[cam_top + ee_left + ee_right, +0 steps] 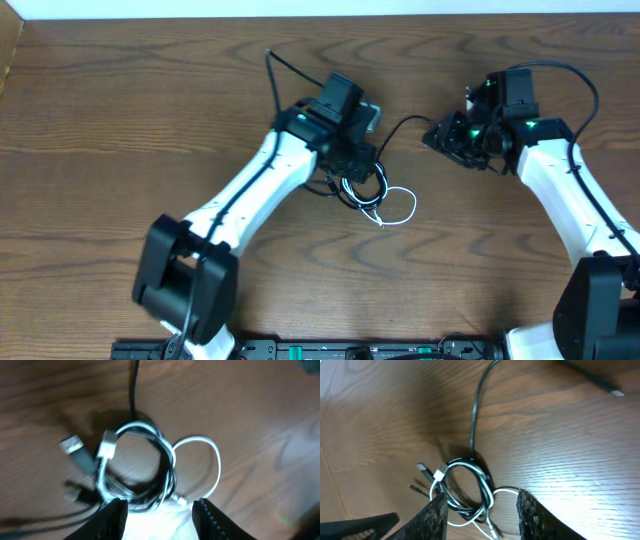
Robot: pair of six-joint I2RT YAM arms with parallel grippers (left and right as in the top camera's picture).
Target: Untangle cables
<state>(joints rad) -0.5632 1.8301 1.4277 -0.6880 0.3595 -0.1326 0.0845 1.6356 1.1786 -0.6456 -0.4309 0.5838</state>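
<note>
**Both pincers spread, tangle not yet parted**

The left pincer (160, 506) stands spread and pinches nothing. The tangle (137, 467) lies on the wooden table (260, 420) well below its fingertips (114, 519), with nothing reaching in between them. The right pincer (482, 497) is also spread and empty. From overhead it hangs well apart from the tangle, which lies out ahead of its tips.

**Risks.** If the left pincer closes on the ring, it will likely take both cords at once, because they run side by side round the same ring. A pull would then drag the whole ring or draw it tighter. With the right pincer away, nothing pins the ring down. A plug could also snag inside a loop as a cord is drawn out.

**Count.**
- There are two cords. The white cord (216, 467) throws one loose loop out beyond one finger. The black cord (134, 390) sends one tail straight away from the pincer.
- Three plugs lie beside the ring: a white plug (106, 449), a metal-tipped plug (73, 446) and a dark plug (72, 495) too blurred to name.
- There are two arms and two pincers.
</note>
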